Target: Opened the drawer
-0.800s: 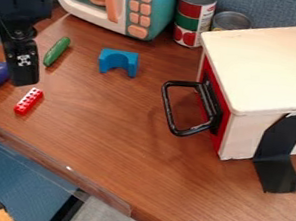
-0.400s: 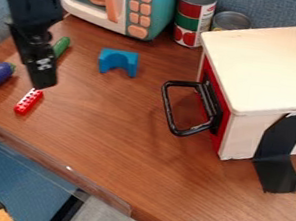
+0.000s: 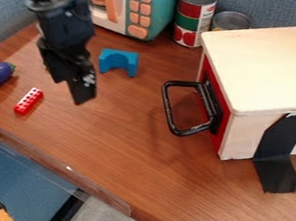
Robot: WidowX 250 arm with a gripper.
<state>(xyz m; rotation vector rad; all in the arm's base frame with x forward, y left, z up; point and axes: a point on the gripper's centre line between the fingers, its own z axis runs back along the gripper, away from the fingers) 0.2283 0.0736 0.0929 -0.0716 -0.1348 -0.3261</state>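
1. We are recording the gripper shifting nearer the black handle since the earlier frames.
2. We are finding the drawer seemingly closed, across from the gripper, handle facing it for pulling; black tape is probably anchoring the box.
3. We are seeing the arm slanting downward, nothing visibly held; the gripper is open.

Black arm slanting, tool pointing down
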